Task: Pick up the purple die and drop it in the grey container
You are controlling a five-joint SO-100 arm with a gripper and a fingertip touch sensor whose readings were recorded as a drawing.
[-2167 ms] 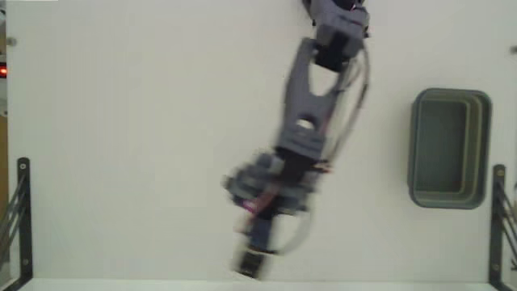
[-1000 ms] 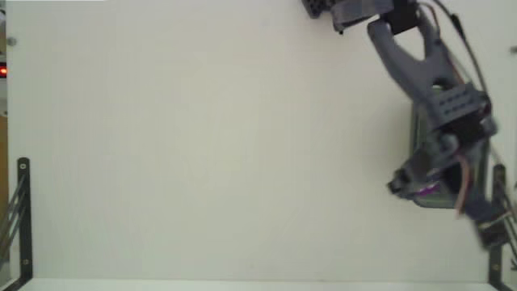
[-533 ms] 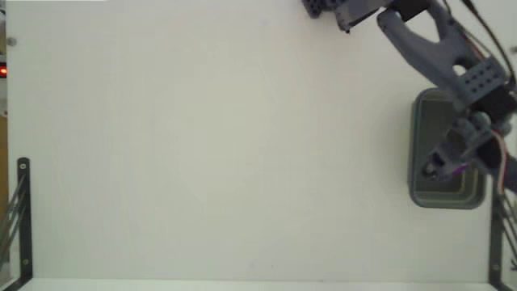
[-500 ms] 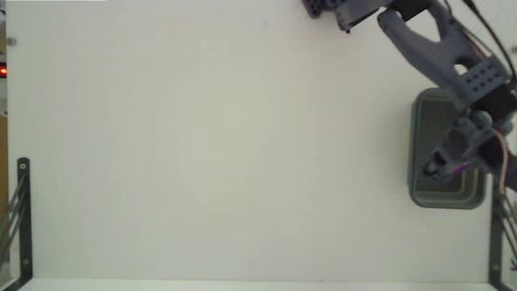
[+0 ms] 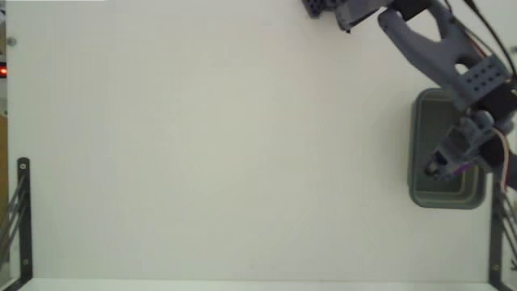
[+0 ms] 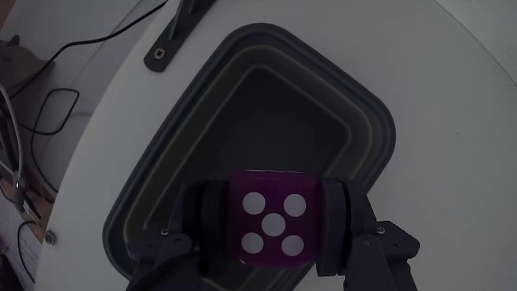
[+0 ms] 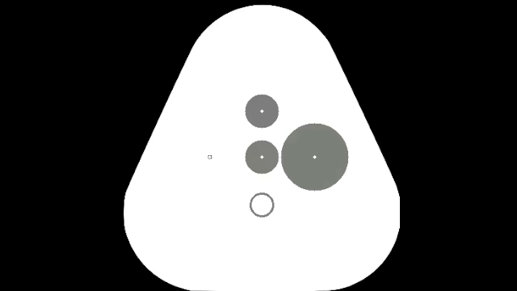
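Pinching the glossy, round-cornered purple die (image 6: 274, 228) by two opposite faces, five white pips toward the wrist camera, the jaws hold it above the open grey container (image 6: 371, 121), a smooth thick-rimmed tub on the white table (image 5: 202, 145).

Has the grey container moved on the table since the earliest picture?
No. In the fixed view the grey container sits at the same spot beside the black bracket at the right edge.

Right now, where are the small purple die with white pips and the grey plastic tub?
small purple die (image 6: 275, 229), wrist view, on its five-pip face.
grey plastic tub (image 6: 373, 121), wrist view, on its thick rim.
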